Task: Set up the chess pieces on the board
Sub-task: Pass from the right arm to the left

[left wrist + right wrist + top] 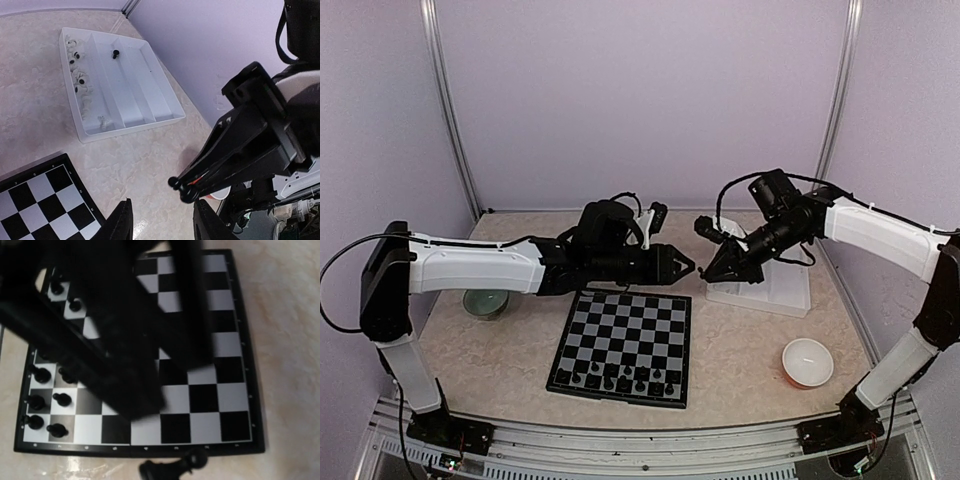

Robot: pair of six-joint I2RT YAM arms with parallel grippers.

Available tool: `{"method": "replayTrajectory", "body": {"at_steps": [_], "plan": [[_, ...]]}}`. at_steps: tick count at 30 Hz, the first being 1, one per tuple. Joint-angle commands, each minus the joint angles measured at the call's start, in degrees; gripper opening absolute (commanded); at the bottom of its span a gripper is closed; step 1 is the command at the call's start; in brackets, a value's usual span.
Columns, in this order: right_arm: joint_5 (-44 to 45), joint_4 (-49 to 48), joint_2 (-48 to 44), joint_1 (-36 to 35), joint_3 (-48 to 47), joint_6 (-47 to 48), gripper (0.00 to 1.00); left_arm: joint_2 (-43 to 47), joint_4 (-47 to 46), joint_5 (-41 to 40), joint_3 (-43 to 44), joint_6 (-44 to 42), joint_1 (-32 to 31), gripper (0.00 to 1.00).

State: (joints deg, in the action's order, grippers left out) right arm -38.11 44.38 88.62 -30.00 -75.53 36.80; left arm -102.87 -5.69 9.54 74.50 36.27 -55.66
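Past board far edge — right gripper pinches chess piece | left gripper agape, empty — wrist view only

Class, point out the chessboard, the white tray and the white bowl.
chessboard point(628, 335), top external view, central square.
white tray point(145, 85), left wrist view, bare compartment floor.
white bowl point(807, 358), top external view, inside.

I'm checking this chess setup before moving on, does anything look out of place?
One black chess piece sits alone in the white tray, away from the pieces on the board. The right gripper seems to hold a second piece crosswise, not upright.
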Motion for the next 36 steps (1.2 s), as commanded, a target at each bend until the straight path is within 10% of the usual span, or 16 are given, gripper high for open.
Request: {"method": "replayTrajectory", "body": {"at_steps": [1, 36], "plan": [[4.1, -1.8, -2.0, -3.2, 1.6, 1.4, 0.12, 0.7, -6.3, 4.1, -1.8, 3.9, 1.1, 0.42], [6.2, -1.8, -2.1, -7.3, 0.0, 1.9, 0.12, -4.8, -11.9, 17.6, -2.5, 14.9, 3.4, 0.23]]}}
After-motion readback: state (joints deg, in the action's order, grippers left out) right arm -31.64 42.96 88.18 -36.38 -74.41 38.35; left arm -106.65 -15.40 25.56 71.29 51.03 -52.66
